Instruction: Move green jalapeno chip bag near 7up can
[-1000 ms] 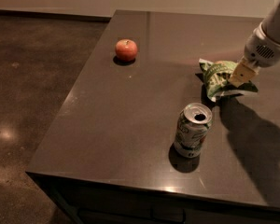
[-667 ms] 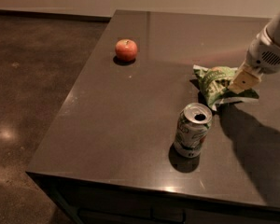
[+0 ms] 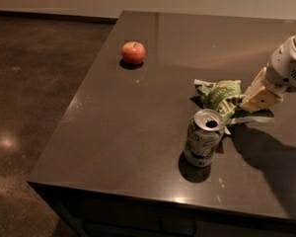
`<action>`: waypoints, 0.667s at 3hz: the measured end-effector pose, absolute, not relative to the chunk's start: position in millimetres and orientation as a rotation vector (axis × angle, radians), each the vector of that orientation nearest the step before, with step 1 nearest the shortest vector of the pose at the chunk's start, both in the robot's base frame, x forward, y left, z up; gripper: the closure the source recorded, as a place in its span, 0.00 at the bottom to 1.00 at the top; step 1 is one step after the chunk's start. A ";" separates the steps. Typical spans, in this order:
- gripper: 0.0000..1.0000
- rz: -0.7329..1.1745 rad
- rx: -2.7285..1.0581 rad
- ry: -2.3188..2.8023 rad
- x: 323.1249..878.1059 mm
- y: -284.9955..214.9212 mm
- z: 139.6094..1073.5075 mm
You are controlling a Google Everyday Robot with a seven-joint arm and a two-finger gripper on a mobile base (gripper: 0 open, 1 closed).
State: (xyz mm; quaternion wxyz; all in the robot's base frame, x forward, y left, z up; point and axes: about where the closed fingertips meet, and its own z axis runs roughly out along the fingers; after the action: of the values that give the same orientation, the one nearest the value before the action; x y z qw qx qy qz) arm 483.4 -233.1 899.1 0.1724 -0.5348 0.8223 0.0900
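Observation:
The green jalapeno chip bag [image 3: 218, 96] lies crumpled on the dark table [image 3: 128, 132], right of centre. The 7up can [image 3: 203, 138] stands upright just in front of it, its open silver top showing; the bag's lower edge reaches the can's top right side. My gripper [image 3: 250, 101] comes in from the right edge of the view, with its beige fingers [image 3: 260, 91] closed on the bag's right end, low over the tabletop.
A red apple [image 3: 133, 52] sits towards the table's far left part. The table's left and front edges drop to a dark polished floor [image 3: 34, 107]. My arm casts a broad shadow on the table at the right.
My gripper has moved towards the front with the chip bag, bringing the bag up against the can. The can and apple have not moved.

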 end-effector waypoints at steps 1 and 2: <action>1.00 0.349 -1.617 2.219 463.8 -220.3 899.5; 0.72 0.401 -1.677 2.150 453.0 -211.9 896.3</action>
State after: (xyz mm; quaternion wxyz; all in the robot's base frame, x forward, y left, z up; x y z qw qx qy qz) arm 453.0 -211.9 896.3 0.1915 -0.5970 0.7658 0.1429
